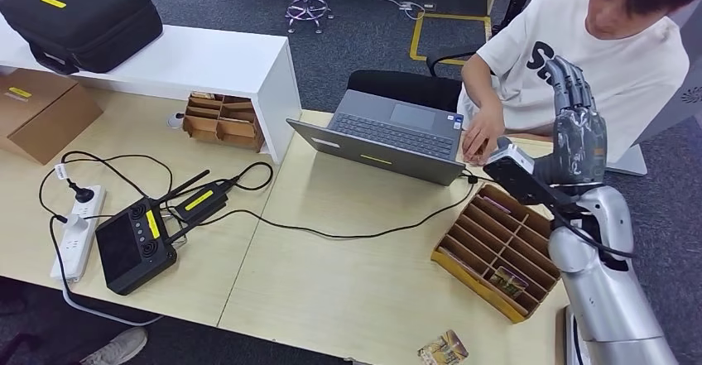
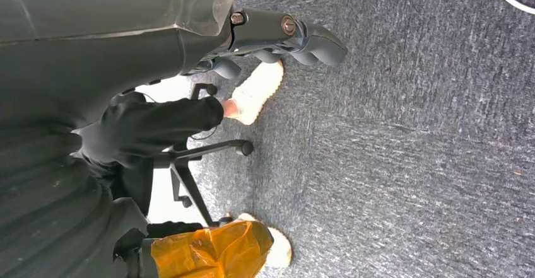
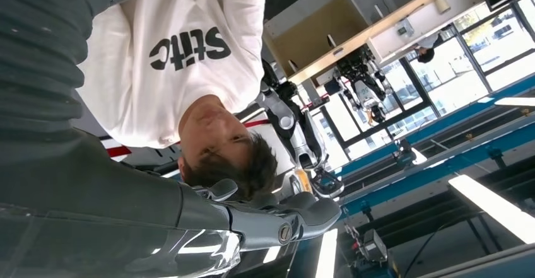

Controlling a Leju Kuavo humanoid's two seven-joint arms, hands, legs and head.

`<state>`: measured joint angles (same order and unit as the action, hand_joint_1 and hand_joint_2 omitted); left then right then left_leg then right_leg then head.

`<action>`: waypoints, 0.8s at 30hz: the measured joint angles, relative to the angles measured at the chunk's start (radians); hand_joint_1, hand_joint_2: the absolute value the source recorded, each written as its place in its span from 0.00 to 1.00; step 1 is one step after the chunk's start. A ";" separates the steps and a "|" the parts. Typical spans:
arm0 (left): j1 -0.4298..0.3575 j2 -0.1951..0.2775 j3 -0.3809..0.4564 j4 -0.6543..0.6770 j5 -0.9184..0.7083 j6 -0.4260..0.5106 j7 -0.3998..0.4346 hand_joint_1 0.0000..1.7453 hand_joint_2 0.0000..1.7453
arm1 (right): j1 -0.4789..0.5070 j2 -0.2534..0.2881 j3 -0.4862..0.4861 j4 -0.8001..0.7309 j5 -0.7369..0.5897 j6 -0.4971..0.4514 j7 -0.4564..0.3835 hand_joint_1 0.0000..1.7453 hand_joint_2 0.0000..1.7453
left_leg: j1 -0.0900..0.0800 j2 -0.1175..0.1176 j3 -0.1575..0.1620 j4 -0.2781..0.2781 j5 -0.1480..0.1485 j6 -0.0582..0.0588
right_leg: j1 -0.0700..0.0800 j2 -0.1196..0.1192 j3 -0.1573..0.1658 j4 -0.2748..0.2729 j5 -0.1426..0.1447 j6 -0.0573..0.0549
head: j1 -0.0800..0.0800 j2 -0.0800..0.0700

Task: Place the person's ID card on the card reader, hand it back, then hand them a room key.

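Our right hand (image 1: 577, 129) is raised near the person (image 1: 617, 50) across the desk, fingers upright and fairly straight; we see nothing held in it, so we read it as open and empty. Our left hand (image 2: 277, 35) hangs by the floor with fingers fairly straight, holding nothing.

We cannot make out the ID card for certain. The person's hand (image 1: 480, 137) rests flat on the desk just beside the laptop (image 1: 385, 133), and the card may lie under it. A card (image 1: 444, 348) lies at the near desk edge, and another (image 1: 507, 280) sits in the wooden tray (image 1: 463, 266); these may be room keys.

We judge the risks thus: the raised hand is close to the person's chest and could bump them, and reaching down could catch the cable (image 1: 331, 232) or knock the tray
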<state>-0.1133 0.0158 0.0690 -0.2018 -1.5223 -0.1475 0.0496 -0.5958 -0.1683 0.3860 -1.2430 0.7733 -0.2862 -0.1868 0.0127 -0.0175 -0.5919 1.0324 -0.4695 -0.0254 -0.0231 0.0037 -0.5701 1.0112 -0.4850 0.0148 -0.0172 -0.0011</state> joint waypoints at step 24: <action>0.014 0.009 -0.041 0.000 0.001 0.022 -0.009 0.00 1.00 | 0.128 -0.022 -0.033 0.042 -0.016 0.010 -0.019 0.00 1.00 | 0.000 0.000 0.000 0.000 0.000 0.000 | 0.000 0.000 0.000 0.000 0.000 0.000 | 0.000 0.000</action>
<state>-0.0996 0.0251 0.0285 -0.2018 -1.5213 -0.1251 0.0402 -0.4683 -0.1901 0.3534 -1.2011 0.7570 -0.2762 -0.2056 0.0126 -0.0173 -0.5922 1.0323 -0.4699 -0.0253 -0.0231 0.0038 -0.5703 1.0111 -0.4851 0.0149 -0.0172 -0.0011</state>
